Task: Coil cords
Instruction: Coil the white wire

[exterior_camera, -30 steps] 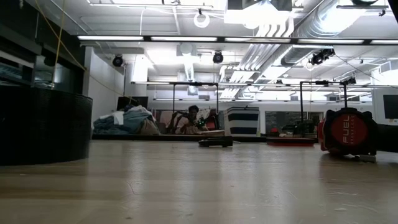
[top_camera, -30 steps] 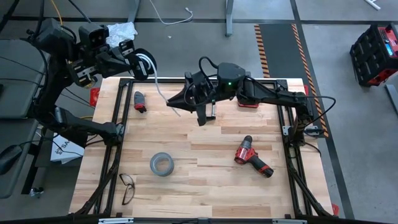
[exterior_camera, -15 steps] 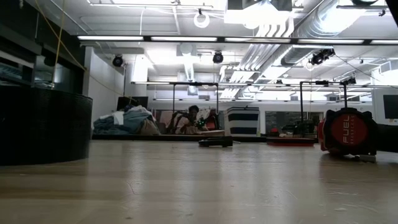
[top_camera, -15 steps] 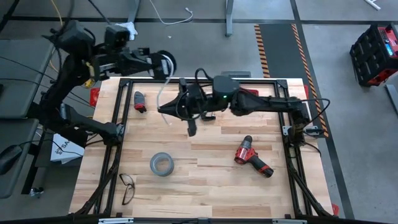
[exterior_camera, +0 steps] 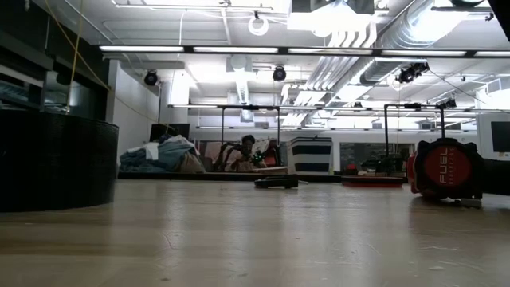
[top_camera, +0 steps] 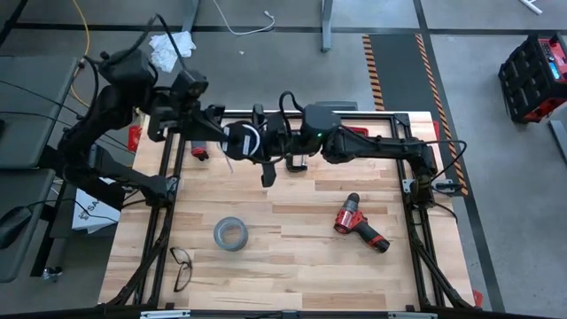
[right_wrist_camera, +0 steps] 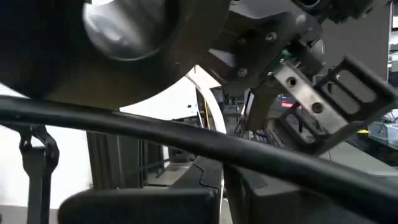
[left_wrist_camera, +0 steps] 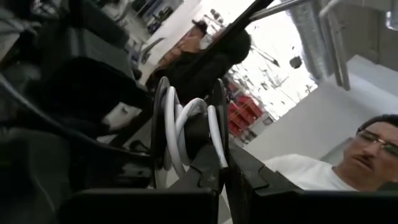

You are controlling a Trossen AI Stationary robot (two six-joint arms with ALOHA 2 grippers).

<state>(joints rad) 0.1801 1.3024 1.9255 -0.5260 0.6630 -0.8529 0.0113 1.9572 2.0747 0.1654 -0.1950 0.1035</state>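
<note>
The small black spool [top_camera: 242, 140] hangs in the air over the table's far part, with my left gripper [top_camera: 223, 135] shut on it. In the left wrist view the spool [left_wrist_camera: 186, 134] shows edge-on, with turns of the white cord [left_wrist_camera: 171, 124] between its two black rims. A short loose piece of the cord [top_camera: 229, 160] hangs below it. My right gripper [top_camera: 263, 143] is shut close beside the spool's right side; its wrist view has the spool [right_wrist_camera: 124, 43] filling the upper left. Neither gripper shows in the low view. My left gripper pinches one black rim of the spool [left_wrist_camera: 219, 134] between its two fingers, at the rim's edge. The fingers come level from the table's left side. The spool is lifted clear of the table, one flat face tilted up. My right gripper [right_wrist_camera: 219, 174] is shut where a strand of the white cord [right_wrist_camera: 211, 106] runs down toward its fingertips. A black cable [right_wrist_camera: 186, 146] crosses in front and hides the place of contact. The fingers come about level from the table's right side.
On the table lie a grey tape roll [top_camera: 229, 234], a red drill [top_camera: 361, 223], a pair of glasses [top_camera: 182, 266] near the front left and a small red and black tool [top_camera: 198, 144]. A person [left_wrist_camera: 367, 149] shows beyond the spool.
My left gripper has carried the spool from past the table's far left corner toward the right and near, up to my right gripper, rolling as it went. My right gripper has drifted a little toward the table's left. The loose cord hanging below the spool looks shorter.
</note>
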